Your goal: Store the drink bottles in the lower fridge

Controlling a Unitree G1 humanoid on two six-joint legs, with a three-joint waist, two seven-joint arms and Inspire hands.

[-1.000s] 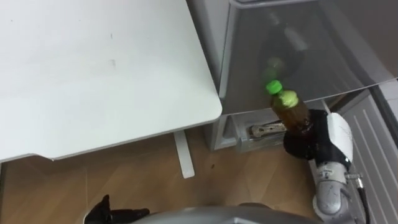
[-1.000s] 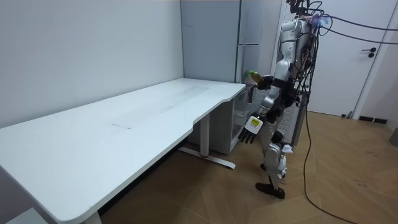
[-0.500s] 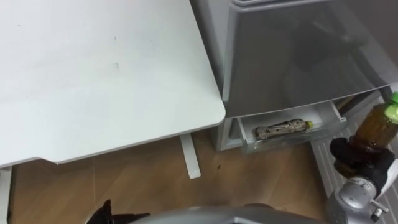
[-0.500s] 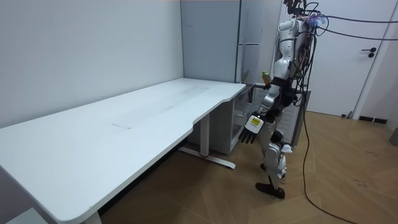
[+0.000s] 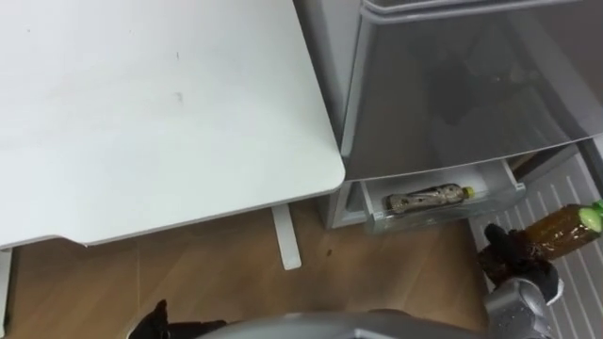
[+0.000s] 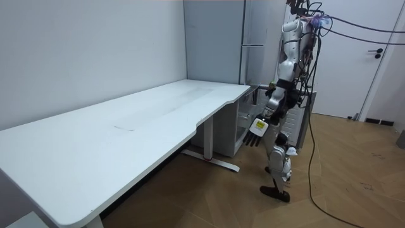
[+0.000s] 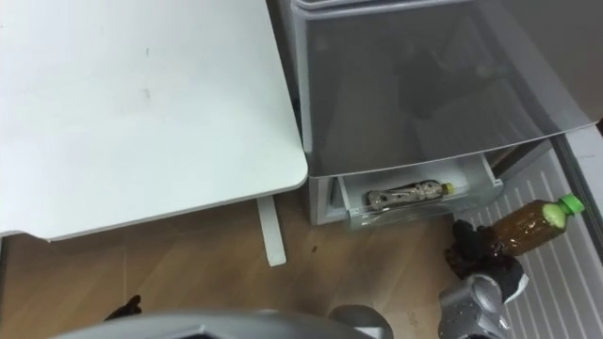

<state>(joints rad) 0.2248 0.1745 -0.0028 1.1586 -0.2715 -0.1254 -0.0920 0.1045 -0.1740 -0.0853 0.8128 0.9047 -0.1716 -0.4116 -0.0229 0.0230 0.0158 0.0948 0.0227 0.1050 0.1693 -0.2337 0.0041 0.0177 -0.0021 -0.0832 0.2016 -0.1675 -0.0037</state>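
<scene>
- The robot stands at the grey fridge, just past the end of the white desk, on a wooden floor
- The right hand is low at the right edge of the eye views; its dark fingers are curled round the lower body of a tea bottle, gripping it firmly
- That tea bottle holds brown liquid and is tipped far over, nearly lying; its green cap points to the robot's right, away from the hand
- The held bottle is in the air to the right of the open drawer at the foot of the fridge; it is outside the drawer, with a ribbed white surface behind it
- Inside the drawer a second bottle lies on its side, lengthwise along the drawer, its yellow-green cap towards the right end
- The drawer is pulled out from under the large grey fridge front, and its clear front wall faces the robot
- The left hand hangs down beside the thigh in the room view; its fingers are loosely extended and it holds nothing
</scene>
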